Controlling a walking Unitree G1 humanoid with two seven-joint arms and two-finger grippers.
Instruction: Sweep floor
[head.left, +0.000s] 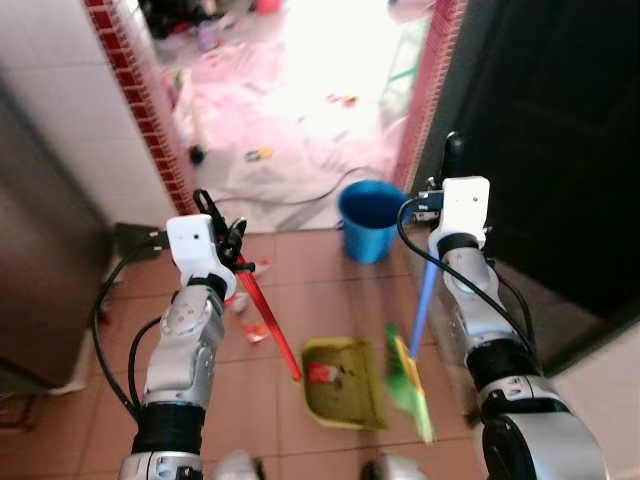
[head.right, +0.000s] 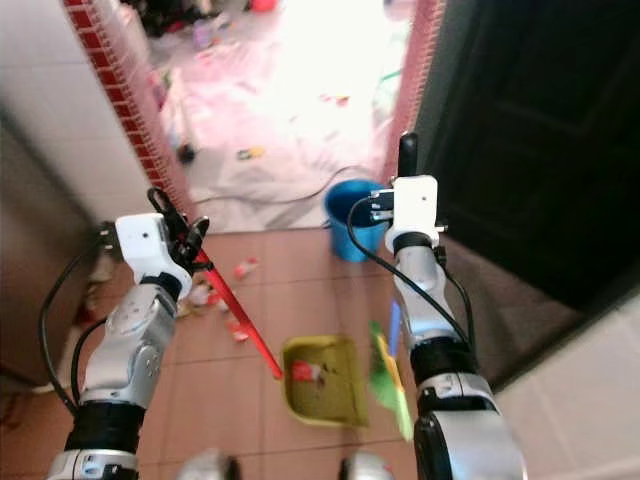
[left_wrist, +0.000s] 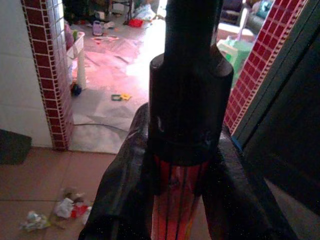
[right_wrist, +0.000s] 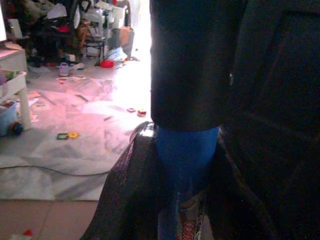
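Terracotta floor tiles (head.left: 310, 270) carry a yellow-green dustpan (head.left: 340, 385), lying near the middle of the floor between the two arms, with a bit of red litter (head.left: 322, 374) inside it. Its red handle (head.left: 268, 320) slants up to the left hand (head.left: 228, 245), whose black fingers (left_wrist: 125, 195) are clenched around the handle just below a black cap. The right hand (head.left: 440, 200) is grasping the blue shaft (head.left: 424, 295) of a broom, fingers closed on either side of it in the right wrist view; the green broom head (head.left: 408, 385) sits blurred on the floor just beside the dustpan's right edge. More scraps of litter (head.right: 235, 300) lie on the tiles near the left arm. A blue bucket (head.left: 370, 220) stands at the doorway, by the red brick-tiled door frame (head.left: 150, 100).
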